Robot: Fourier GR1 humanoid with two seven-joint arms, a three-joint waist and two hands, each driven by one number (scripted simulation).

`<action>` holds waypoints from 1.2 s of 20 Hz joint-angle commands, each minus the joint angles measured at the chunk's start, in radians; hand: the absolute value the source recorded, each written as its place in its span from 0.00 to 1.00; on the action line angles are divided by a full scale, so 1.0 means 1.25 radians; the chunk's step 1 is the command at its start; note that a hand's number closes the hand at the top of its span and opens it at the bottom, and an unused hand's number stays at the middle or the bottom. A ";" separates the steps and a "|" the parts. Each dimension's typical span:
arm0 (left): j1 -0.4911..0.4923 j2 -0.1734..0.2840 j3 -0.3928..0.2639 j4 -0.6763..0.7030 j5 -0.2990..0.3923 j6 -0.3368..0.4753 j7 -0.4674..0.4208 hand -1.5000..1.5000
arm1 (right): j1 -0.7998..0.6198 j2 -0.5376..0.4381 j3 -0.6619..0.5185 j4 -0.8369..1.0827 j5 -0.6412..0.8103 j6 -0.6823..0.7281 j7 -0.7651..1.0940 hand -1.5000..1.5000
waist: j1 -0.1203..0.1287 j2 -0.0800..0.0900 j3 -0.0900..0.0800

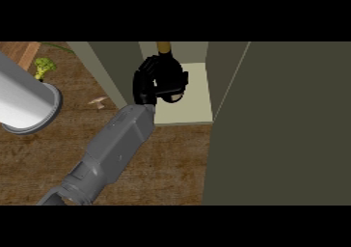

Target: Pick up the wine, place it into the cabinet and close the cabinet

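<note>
One step remained: the wine [163, 47], gripped by the curled robot hand [161, 79], was inside the cabinet [184, 103]; the door [292, 125] was unclosed.

left hand [161, 79] fingers curled, gripping | grey forearm extended forward | right unseen

Views: 1, head view.
Facing: steeply down at the counter [157, 159] and open cabinet [189, 96].
Nearness: close.

One wine bottle [163, 47], one hand [160, 79], one cabinet [185, 96], one broccoli [43, 66] at upper left, one mushroom [99, 101], one grey cylinder [21, 99] on the desk [157, 159].
</note>
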State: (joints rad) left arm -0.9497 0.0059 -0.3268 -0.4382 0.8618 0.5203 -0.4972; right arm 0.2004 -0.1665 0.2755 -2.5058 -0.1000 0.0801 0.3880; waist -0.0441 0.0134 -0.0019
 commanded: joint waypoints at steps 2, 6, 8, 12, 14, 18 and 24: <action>-0.104 0.020 0.017 0.069 -0.030 0.046 0.003 1.00 | 0.029 -0.002 -0.016 -0.110 -0.093 0.015 0.027 0.00 | -0.004 -0.004 0.002; -0.153 0.040 0.011 0.141 -0.064 0.110 0.000 1.00 | 0.050 0.011 0.022 -0.102 -0.060 0.014 0.021 0.00 | -0.016 -0.002 0.002; -0.122 0.044 0.001 0.159 -0.081 0.112 -0.025 0.00 | 0.018 0.001 -0.004 -0.123 -0.093 0.010 0.066 0.00 | -0.001 -0.003 0.001; -0.149 0.062 -0.012 0.233 -0.110 0.111 -0.010 0.00 | 0.060 0.002 0.010 -0.112 -0.077 0.033 0.013 0.00 | -0.026 0.004 0.002; -0.172 0.055 -0.006 0.249 -0.114 0.117 0.007 0.00 | 0.013 0.008 -0.009 -0.073 -0.082 0.030 0.022 0.00 | -0.014 0.006 0.001; -0.182 0.086 -0.008 0.265 -0.126 0.090 0.025 0.00 | 0.042 0.015 0.018 -0.127 -0.066 0.025 0.038 0.00 | -0.015 0.003 0.001; -0.175 0.057 0.001 0.287 -0.139 0.132 -0.011 0.00 | 0.061 0.014 0.010 -0.103 -0.067 0.041 0.011 0.00 | -0.016 0.004 0.001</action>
State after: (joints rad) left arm -1.1704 0.0361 -0.3312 -0.1062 0.6993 0.6908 -0.4952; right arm 0.2333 -0.1339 0.3070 -2.4963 -0.1004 0.1269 0.3526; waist -0.0693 0.0131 0.0028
